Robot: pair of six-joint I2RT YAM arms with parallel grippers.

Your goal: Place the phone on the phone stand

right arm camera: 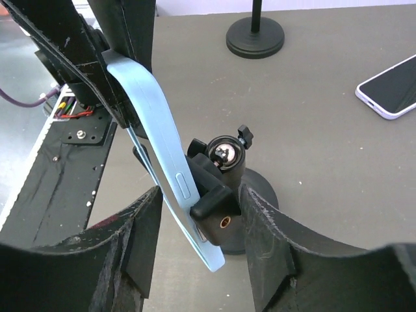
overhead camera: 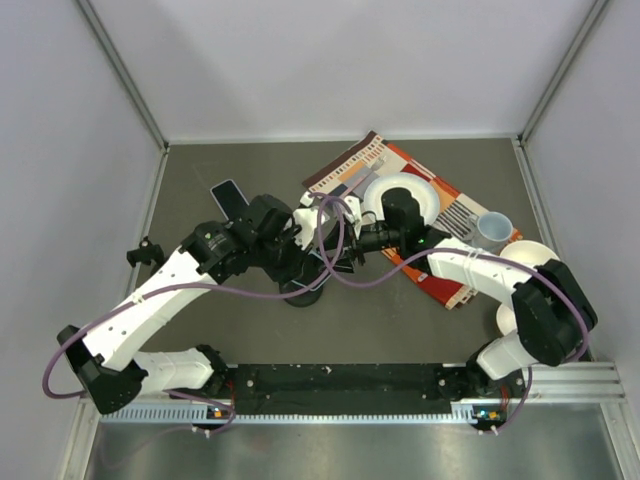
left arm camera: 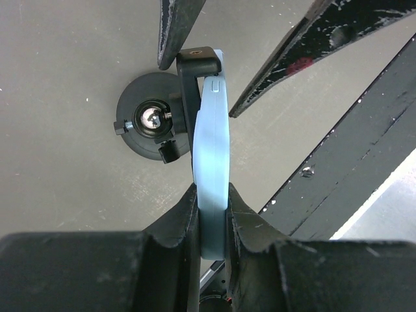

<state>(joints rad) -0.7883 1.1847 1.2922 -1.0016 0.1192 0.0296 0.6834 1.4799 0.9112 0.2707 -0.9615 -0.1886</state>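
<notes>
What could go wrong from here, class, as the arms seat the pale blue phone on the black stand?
The left claw pinches the pale blue slim phone only near one end, so it may pivot or slip against the black ball-joint stand. The open right claw straddles both; closing might shove the stand over or misalign the phone.

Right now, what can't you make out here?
Top view: both arms cover the blue phone and most of the stand.
Left wrist view: the phone shows edge-on, so its screen is unseen.
Right wrist view: the phone hides whether the stand's clamp grips it; whether the right tool touches anything is unclear; the second phone is cut off by the edge.
</notes>
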